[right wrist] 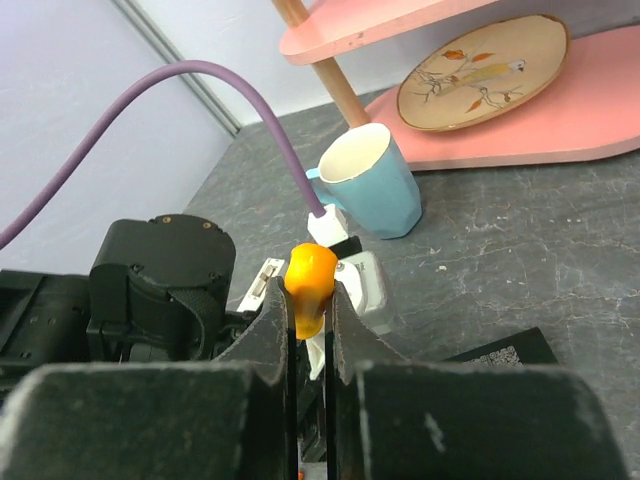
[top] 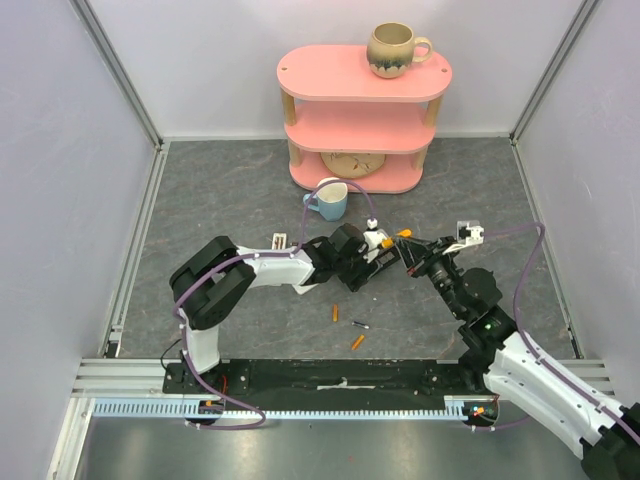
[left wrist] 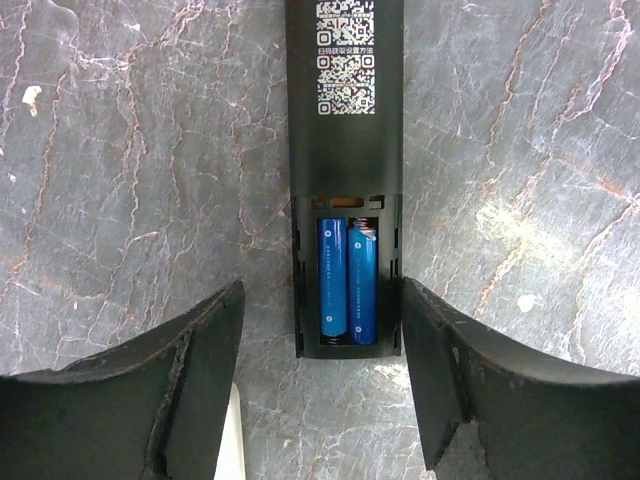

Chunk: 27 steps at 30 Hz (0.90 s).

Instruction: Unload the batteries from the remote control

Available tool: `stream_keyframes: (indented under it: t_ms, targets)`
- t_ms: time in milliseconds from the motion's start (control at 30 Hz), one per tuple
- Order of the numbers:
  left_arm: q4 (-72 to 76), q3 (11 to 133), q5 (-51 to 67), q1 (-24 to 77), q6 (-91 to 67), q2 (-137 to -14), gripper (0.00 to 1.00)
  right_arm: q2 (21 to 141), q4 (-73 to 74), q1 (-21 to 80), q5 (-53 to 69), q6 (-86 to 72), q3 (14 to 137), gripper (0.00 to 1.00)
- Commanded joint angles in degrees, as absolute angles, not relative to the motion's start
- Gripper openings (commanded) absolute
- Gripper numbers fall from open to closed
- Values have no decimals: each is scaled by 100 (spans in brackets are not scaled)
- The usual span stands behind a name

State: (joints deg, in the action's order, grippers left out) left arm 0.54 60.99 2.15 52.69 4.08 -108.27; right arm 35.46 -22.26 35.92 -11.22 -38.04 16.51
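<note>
Your left gripper (left wrist: 320,300) is spread wide, with one finger (left wrist: 200,380) on each side of the remote (left wrist: 345,130). The right finger looks like it touches the remote's edge. The left finger has a small gap. The remote lies back side up near the middle of the desk (top: 200,200), and its bay is open. Two blue batteries (left wrist: 347,280) sit side by side in the bay, right between your fingers. Your right gripper (right wrist: 308,320) is pressed together on the screwdriver (right wrist: 308,280), pinching its orange handle. It sits just to the right of the remote, close to your left gripper. Closer to the near edge, three loose ones lie on the desk: an orange battery (top: 336,313), a dark battery (top: 360,325) and a second orange battery (top: 357,342). They lie near each other but do not touch. Toward the far edge, a blue mug (top: 328,200) stands just in front of the pink shelf (top: 330,75). A plate (right wrist: 480,70) lies on the shelf's low level, and a tan mug (top: 395,48) stands on top. A small white thing (top: 279,241) lies beside your left arm, too small to tell what it is.
</note>
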Motion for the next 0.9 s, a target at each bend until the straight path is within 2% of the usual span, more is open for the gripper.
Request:
stream_keyframes:
  t_ms: [0, 200, 467, 633, 867]
  targets:
    - [-861, 5722, 9, 5124, 281, -11101, 70, 3043, -2005, 3437, -642, -3261, 1450, 0]
    - [-800, 5678, 105, 5071, 246, -11022, 71, 2418, -1249, 3428, -590, -3024, 1836, 0]
    - [-686, 5564, 246, 4966, 202, -10863, 70, 2461, -440, 3428, -685, -2944, 2004, 0]
    - [-642, 5493, 377, 4957, 220, -10784, 68, 2847, -588, 3419, -1256, -3295, 1679, 0]
    - [-501, 5370, 799, 4957, 290, -10582, 66, 3962, -1607, 3156, -1038, -3533, 1529, 0]
